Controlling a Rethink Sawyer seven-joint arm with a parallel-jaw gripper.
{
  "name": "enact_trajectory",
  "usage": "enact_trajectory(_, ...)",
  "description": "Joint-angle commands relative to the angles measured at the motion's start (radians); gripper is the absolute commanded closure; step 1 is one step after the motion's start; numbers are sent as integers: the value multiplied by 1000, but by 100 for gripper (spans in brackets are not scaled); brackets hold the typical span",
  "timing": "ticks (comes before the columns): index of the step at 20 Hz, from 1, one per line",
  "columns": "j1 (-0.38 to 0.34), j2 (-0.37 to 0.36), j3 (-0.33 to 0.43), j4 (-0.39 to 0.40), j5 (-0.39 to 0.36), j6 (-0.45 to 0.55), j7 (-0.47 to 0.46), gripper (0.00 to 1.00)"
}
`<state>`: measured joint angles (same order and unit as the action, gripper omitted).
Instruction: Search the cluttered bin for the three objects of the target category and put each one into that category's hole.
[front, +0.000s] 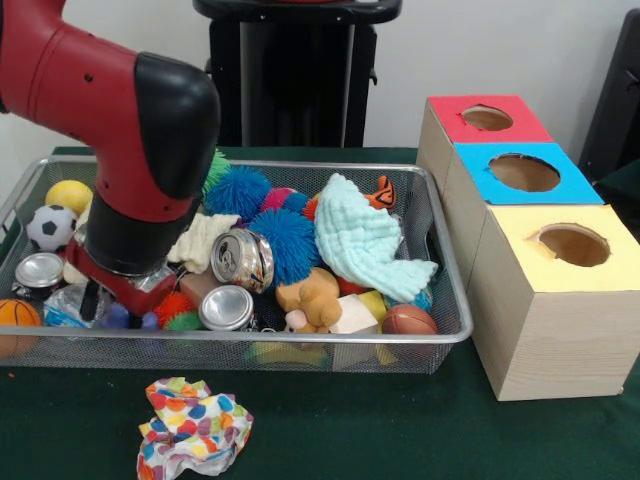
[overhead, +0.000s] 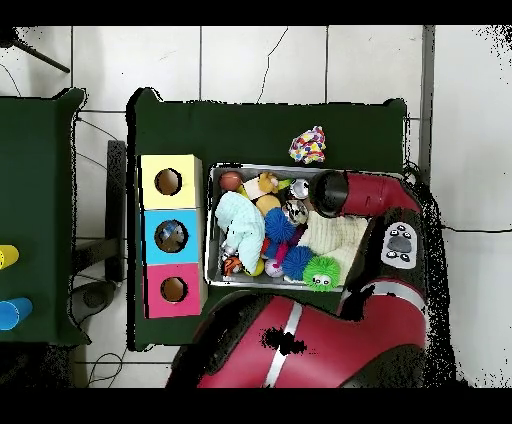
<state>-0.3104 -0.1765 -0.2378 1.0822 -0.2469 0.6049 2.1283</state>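
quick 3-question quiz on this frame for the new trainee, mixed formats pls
1. True or false: the dotted cloth lies inside the bin.
2. Multiple choice: in the front view, which box is nearest the camera? A red box B blue box C yellow box
3. Short answer: over which end of the bin, as the front view shows it, is the gripper lowered?

Key: 1 false, it is on the green table outside the bin. 2 C. 3 The left end, among the cans and clear plastic.
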Motion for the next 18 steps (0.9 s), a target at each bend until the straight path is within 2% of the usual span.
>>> enact_trajectory(1, 58, -100, -86, 12, -34, 346, -39, 0)
enact_trajectory(6, 87, -141, -155, -14, -62, 469, -57, 0)
enact_trajectory(10, 96, -153, -166, -10, -77, 489, -54, 0)
enact_trajectory(15, 62, -108, -94, 36, -64, 369, -21, 0)
enact_trajectory(17, 37, -114, -42, 81, -27, 317, -20, 0)
enact_trajectory(18, 12, -130, 4, 127, 5, 236, -13, 0)
